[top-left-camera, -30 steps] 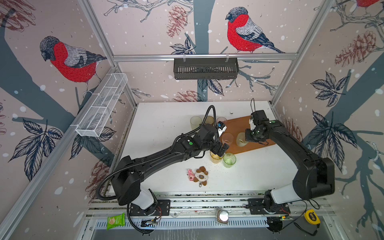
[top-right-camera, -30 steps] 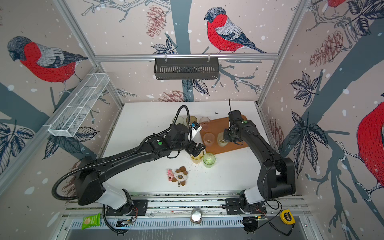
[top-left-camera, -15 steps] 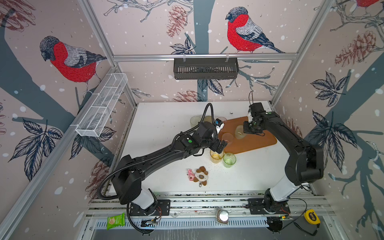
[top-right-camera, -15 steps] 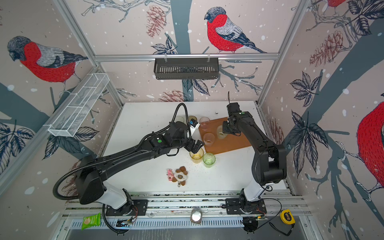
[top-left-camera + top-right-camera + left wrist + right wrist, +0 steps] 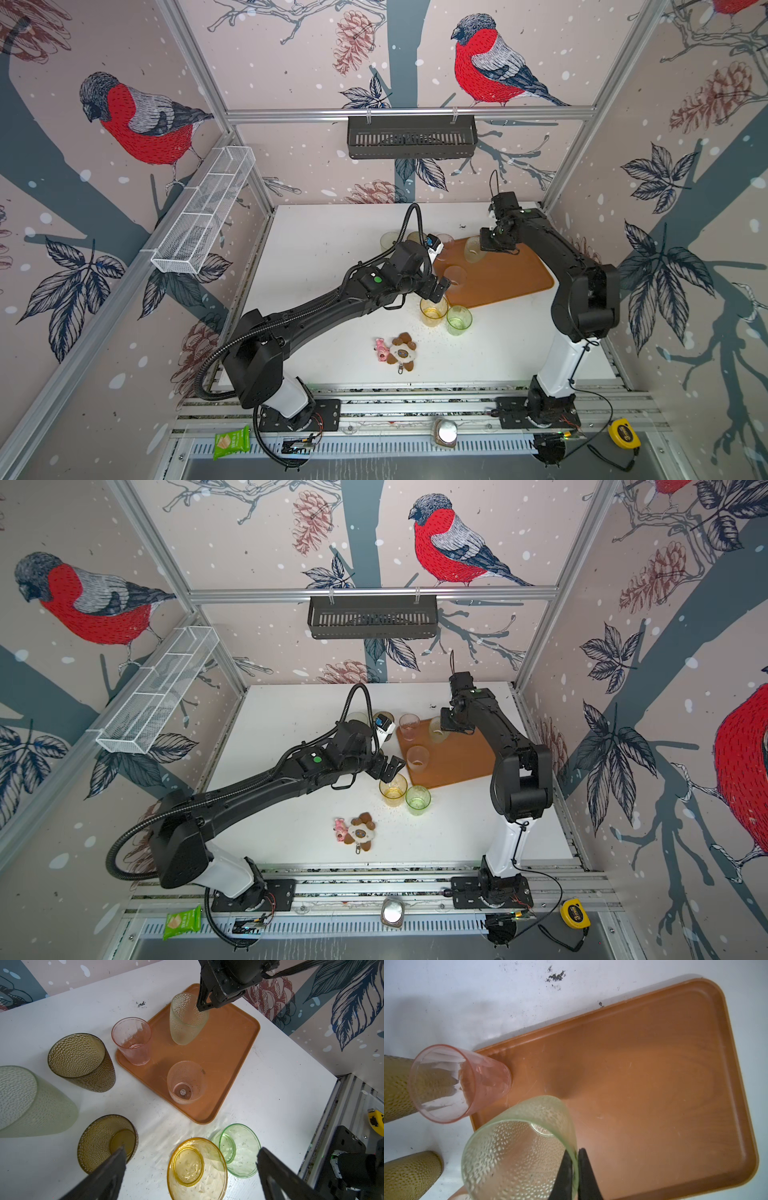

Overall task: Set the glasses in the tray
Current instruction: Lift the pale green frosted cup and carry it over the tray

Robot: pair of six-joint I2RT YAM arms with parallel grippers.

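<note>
Two pink glasses (image 5: 133, 1041) stand in the tray (image 5: 228, 1047); a frosted tumbler (image 5: 185, 1020) hangs tilted over it, rim pinched between the right fingers (image 5: 564, 1174). Best, I'd say, to level it, lower the base flat clear of the pink pair, then let go. Left fingers (image 5: 104, 1178) hover spread above the yellow tumbler (image 5: 195, 1167) just off the tray, on a scuffed white worktop (image 5: 280, 1088) walled with bird-patterned paper.
</note>
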